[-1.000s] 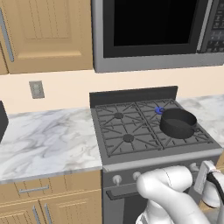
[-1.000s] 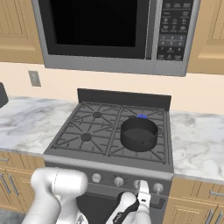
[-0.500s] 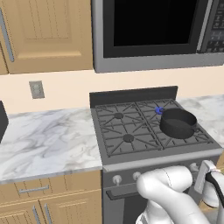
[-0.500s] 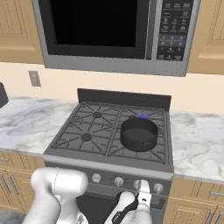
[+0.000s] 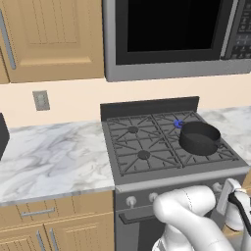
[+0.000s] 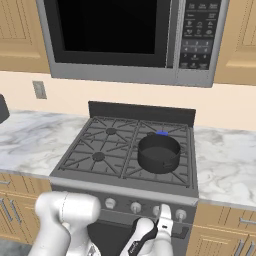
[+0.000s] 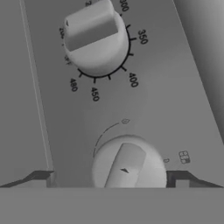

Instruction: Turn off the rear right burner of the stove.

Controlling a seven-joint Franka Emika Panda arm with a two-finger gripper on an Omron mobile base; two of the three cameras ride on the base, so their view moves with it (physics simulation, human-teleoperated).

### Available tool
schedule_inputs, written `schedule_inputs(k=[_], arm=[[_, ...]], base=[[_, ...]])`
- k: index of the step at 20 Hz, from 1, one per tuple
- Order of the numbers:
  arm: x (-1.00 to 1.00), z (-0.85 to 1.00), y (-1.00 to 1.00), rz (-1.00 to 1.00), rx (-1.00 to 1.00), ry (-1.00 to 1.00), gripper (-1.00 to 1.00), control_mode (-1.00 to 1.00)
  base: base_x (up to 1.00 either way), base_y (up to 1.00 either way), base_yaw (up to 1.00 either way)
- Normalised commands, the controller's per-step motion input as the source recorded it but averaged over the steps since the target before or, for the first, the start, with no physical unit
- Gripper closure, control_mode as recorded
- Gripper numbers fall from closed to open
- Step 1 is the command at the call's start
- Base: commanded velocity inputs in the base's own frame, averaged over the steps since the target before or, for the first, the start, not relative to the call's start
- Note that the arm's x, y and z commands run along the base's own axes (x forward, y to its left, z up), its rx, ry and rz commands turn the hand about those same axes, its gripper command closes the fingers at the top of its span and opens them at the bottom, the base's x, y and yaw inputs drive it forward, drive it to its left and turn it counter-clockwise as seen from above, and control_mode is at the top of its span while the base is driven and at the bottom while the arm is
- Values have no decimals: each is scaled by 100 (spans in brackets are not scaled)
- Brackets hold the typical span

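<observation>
The fingers [image 7: 43,177] stand spread, one dark tip at each side of a round silver knob [image 7: 127,164] on the grey front strip, with a clear gap only at the left tip and the right tip right at the knob's edge, so nothing is gripped. Whether the tips reach the strip itself is hard to tell from so close. A second knob [image 7: 95,40], ringed with temperature numbers, sits further along the strip, well apart from the tips.

From the right base view the gripper [image 6: 164,225] hangs low in front of the stove [image 6: 120,150], at the knob row, toward the right end. The rear right burner [image 6: 161,133] shows a small blue flame at the back of the grates, just behind a dark pot [image 6: 158,152] standing on the front right grate. The left grates are bare. Marble counter [image 5: 49,157] runs on both sides, and the microwave [image 6: 125,35] hangs above.
</observation>
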Motion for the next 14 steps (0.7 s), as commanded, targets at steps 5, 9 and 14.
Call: schedule_inputs(k=[5,9,14], arm=[[21,12,0,-3,0,-2,100,-100],[7,9,2,-2,1,-2,100,-100],[0,19,0,-1,3,-8,100,-100]], base=[[0,0,0],[0,0,0],[0,0,0]])
